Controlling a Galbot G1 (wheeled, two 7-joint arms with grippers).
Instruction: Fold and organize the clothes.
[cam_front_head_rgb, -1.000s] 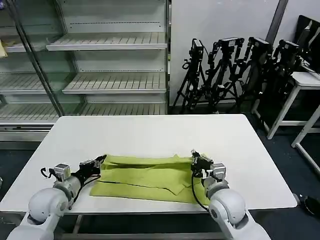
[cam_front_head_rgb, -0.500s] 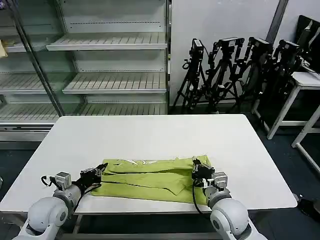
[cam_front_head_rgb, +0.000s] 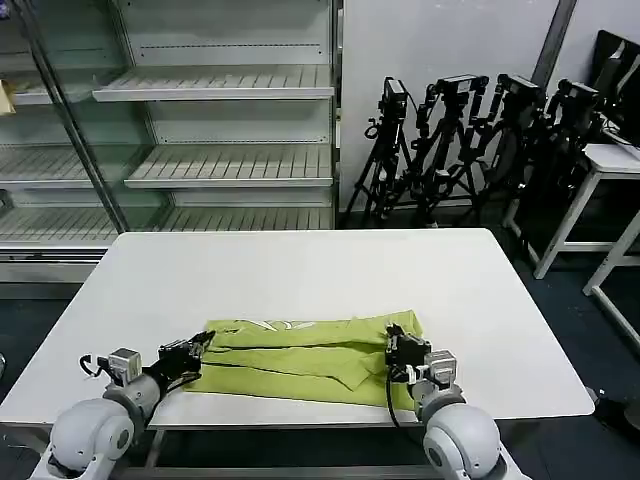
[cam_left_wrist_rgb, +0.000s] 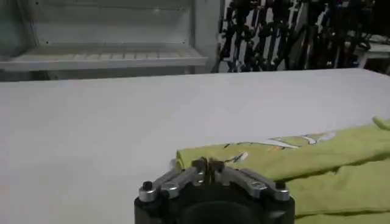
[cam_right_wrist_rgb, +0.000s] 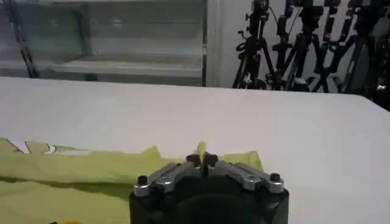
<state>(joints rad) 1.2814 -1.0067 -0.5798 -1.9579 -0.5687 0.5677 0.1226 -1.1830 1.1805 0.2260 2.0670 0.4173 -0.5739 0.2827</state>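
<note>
The clothes are one lime T-shirt (cam_front_head_rgb: 300, 355), lying as a long folded band across the front of the white table (cam_front_head_rgb: 300, 270). My left gripper (cam_front_head_rgb: 200, 345) is shut on the band's left end, low over the tabletop. My right gripper (cam_front_head_rgb: 393, 340) is shut on the right end. In the left wrist view the gripper (cam_left_wrist_rgb: 207, 165) pinches the corner of the T-shirt (cam_left_wrist_rgb: 317, 158), with white marks showing along the fabric's far edge. In the right wrist view the gripper (cam_right_wrist_rgb: 202, 160) holds a small peak of the T-shirt (cam_right_wrist_rgb: 73, 176).
The shirt lies close to the table's front edge (cam_front_head_rgb: 300, 418). Bare tabletop stretches behind it. Metal shelving (cam_front_head_rgb: 220, 160) stands beyond the table, black tripods (cam_front_head_rgb: 470, 140) at the back right, and a second white table (cam_front_head_rgb: 610, 160) at the far right.
Both grippers have drawn back toward the front edge, and the shirt's ends have come with them. White marks now show on the band's far edge.
</note>
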